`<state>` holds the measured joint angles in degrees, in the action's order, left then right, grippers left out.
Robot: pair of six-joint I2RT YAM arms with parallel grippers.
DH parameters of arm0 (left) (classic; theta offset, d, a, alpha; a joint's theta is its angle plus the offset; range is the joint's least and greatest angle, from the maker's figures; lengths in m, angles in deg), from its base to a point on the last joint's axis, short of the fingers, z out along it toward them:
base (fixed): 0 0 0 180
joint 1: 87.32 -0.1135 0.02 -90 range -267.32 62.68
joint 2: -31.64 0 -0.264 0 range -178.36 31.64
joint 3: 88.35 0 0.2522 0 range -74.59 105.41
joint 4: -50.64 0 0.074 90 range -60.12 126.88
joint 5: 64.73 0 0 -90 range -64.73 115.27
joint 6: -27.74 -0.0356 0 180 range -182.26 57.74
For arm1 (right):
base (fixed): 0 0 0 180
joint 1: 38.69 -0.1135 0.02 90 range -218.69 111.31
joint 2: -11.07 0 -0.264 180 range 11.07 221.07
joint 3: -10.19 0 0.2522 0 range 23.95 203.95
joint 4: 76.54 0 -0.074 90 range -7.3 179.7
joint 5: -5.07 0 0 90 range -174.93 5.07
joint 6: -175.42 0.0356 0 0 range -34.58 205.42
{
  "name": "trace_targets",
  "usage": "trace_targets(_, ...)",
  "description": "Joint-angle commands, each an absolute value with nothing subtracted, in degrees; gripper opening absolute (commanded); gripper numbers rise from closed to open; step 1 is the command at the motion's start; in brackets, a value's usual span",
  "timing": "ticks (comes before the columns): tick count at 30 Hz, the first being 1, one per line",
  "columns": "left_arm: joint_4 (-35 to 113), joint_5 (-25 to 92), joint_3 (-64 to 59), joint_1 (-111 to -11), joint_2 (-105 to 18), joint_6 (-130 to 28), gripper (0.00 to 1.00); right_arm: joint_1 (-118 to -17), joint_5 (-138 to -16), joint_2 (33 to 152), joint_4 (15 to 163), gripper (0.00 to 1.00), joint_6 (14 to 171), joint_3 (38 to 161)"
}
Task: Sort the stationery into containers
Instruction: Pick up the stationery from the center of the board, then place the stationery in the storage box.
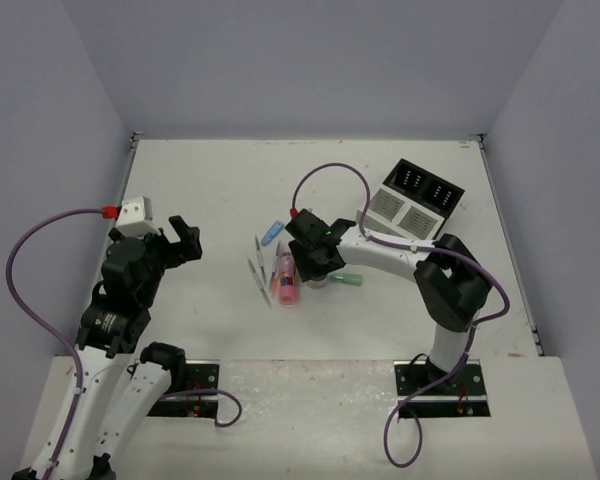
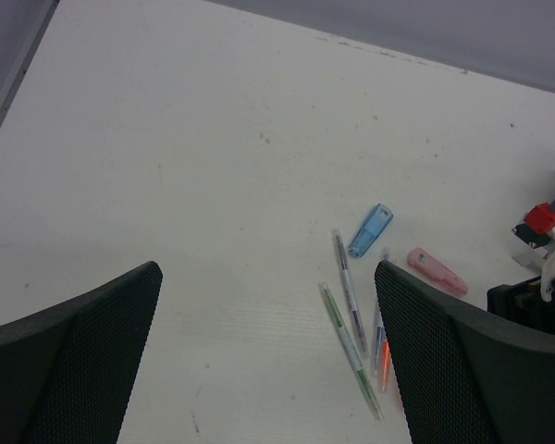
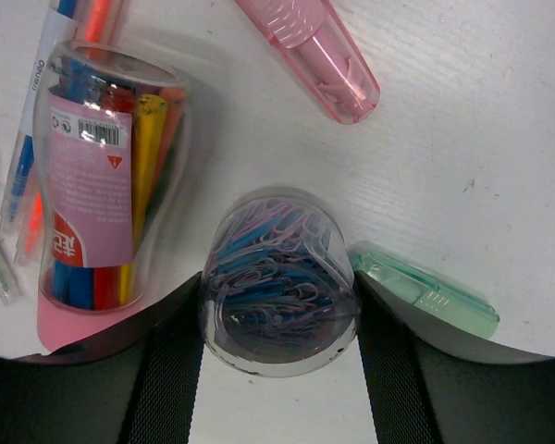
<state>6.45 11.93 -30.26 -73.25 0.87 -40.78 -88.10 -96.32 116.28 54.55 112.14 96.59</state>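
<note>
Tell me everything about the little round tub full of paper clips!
The paper-clip tub is a clear plastic cylinder, standing upright on the white table, packed with blue, pink and purple clips. The right gripper has a black finger against each side. A green capsule lies close on one side, a tube of pens on the other.

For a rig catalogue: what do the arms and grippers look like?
Both the left arm and right arm have white links and black joints. A purple cable with a red connector runs along each. The left gripper and right gripper are black, their broad fingers finely dotted inside.
</note>
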Motion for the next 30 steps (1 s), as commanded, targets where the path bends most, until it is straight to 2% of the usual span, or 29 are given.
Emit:
trace_targets(1,8.79,12.61,-30.3,-72.73,0.97,-41.78,1.0,-89.38,-99.71,109.7,53.88,0.32,111.67,99.07)
trace_targets(8,8.84,12.44,-30.3,-72.73,0.97,-41.78,1.0,-87.49,-108.39,96.36,50.76,0.29,107.59,102.18)
trace_targets(11,8.76,12.44,-30.38,-72.73,0.79,-41.7,1.0,-80.85,-107.96,93.16,48.65,0.27,104.36,107.59)
trace_targets(14,8.57,11.82,-30.3,-72.64,0.79,-41.63,1.0,-70.11,-107.9,93.16,47.62,0.27,101.69,111.91)
trace_targets(21,8.54,11.7,-30.3,-72.64,-0.5,-41.52,1.0,-56.98,-107.75,100.06,53.74,0.24,100.42,116.09)
trace_targets(24,8.49,11.89,-30.21,-72.53,-0.99,-41.52,1.0,-52.53,-108.85,106.81,54.01,0.22,100.15,121.36)
trace_targets(30,8.57,12.02,-30.2,-72.28,-1.33,-41.52,1.0,-49.32,-106.97,116.16,53.93,0.28,99.64,125.92)
